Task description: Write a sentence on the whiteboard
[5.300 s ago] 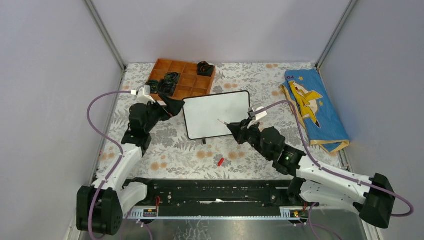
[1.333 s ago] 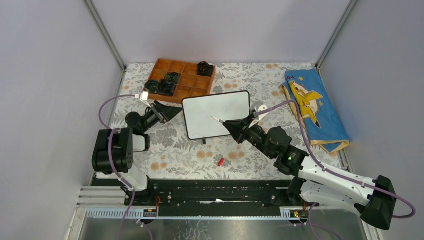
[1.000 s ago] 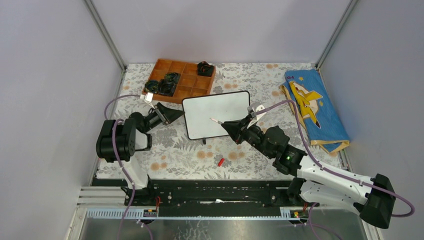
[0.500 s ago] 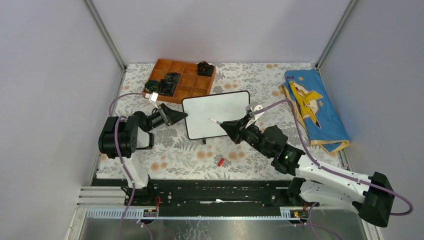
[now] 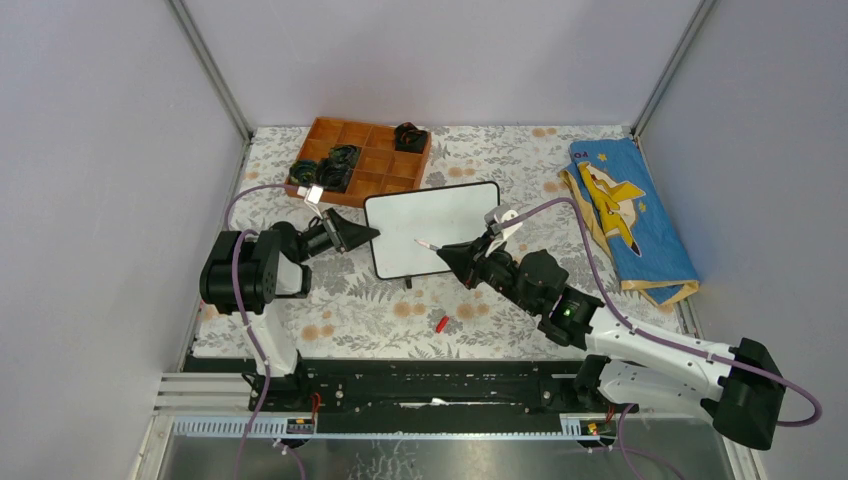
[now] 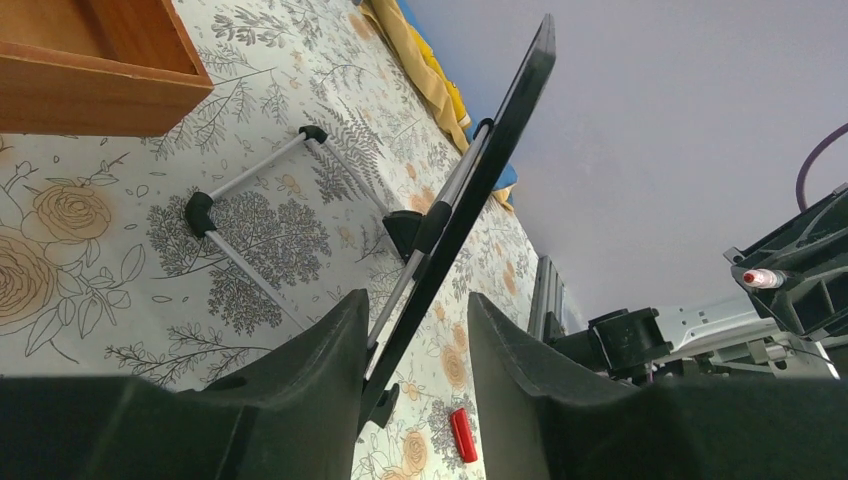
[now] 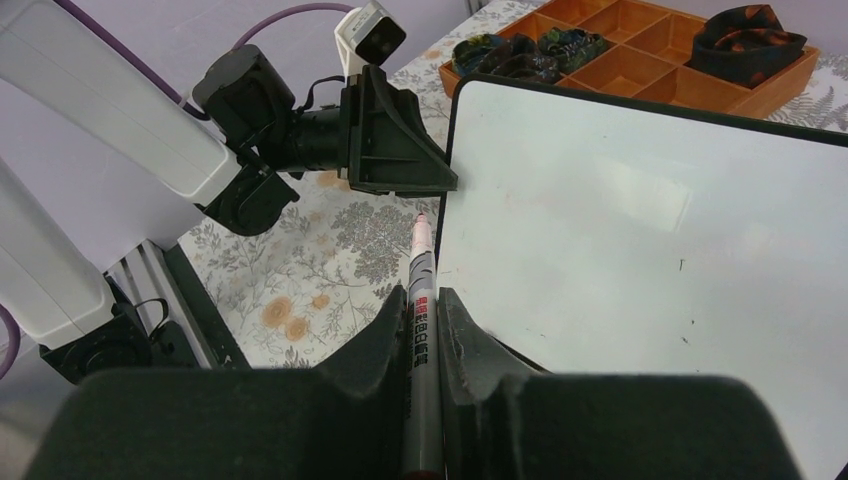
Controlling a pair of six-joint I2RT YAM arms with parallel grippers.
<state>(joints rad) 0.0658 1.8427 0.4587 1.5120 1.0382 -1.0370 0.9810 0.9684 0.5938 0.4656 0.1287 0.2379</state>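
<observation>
Right now the whiteboard (image 5: pixel 440 215) stands at centre of the top view, propped on its wire stand (image 6: pixel 250 180), tilted back, face twd the arms. It's blank bar a few specks, so no sentence on it yet. Left end effector (image 5: pixel 368 237) straddles the board's left edge, jaws part-open w/ a gap showing on one side, not visibly clamped. It's prob there to steady the board against pen pressure. Right end effector (image 7: pixel 422 292) is clenched on a marker (image 7: pixel 418 260), uncapped tip fwd, out in front of the board's left half; not touching it. Around: red cap (image 5: pixel 441 323) on the floral desk (image 5: pixel 350 300) below the board, orange tray (image 5: pixel 385 165) w/ dark rolled items (image 5: pixel 338 165) just behind at upper left, blue cloth (image 5: pixel 625 215) far right, well apart. Nothing lies btwn tip & board, but the left fingers sit close to the likely start of the writing
</observation>
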